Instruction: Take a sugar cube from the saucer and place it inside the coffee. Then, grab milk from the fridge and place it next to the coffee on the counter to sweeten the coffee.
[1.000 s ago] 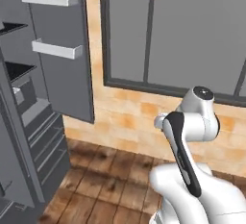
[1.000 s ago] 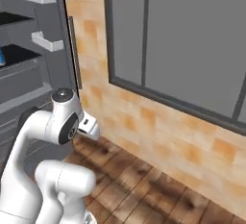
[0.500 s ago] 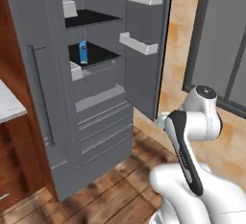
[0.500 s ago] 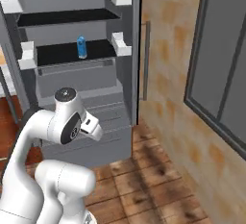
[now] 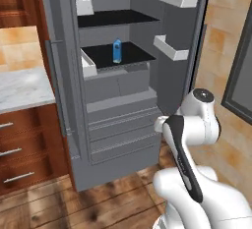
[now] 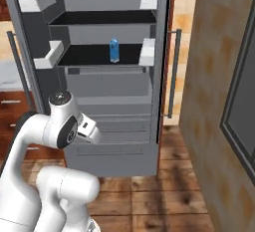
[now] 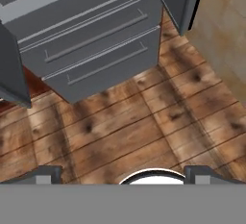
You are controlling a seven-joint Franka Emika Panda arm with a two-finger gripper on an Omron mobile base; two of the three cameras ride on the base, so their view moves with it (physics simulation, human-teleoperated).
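Observation:
The fridge (image 5: 118,120) stands open in front of me, with black shelves and white door bins. The milk (image 5: 117,51), a small blue carton, stands upright on the lower black shelf (image 6: 114,51). My gripper (image 7: 124,175) hangs low and open, holding nothing, and looks down at the wooden floor before the fridge's grey lower drawers (image 7: 96,40). The hand sits well below and in front of the milk. A corner of the counter (image 5: 22,88) shows at the left. The sugar cube, the saucer and the coffee are out of view.
The fridge's right door (image 5: 177,51) with white bins stands swung out beside the tan tiled wall (image 6: 214,86). The left door edge with its bar handle (image 5: 55,90) juts out next to the dark wooden drawers (image 5: 19,149). A window (image 6: 241,106) is at the right.
The base has turned, so the whole view has swung from the window wall to face the open fridge squarely. The arm keeps its folded pose and the gripper stays open.

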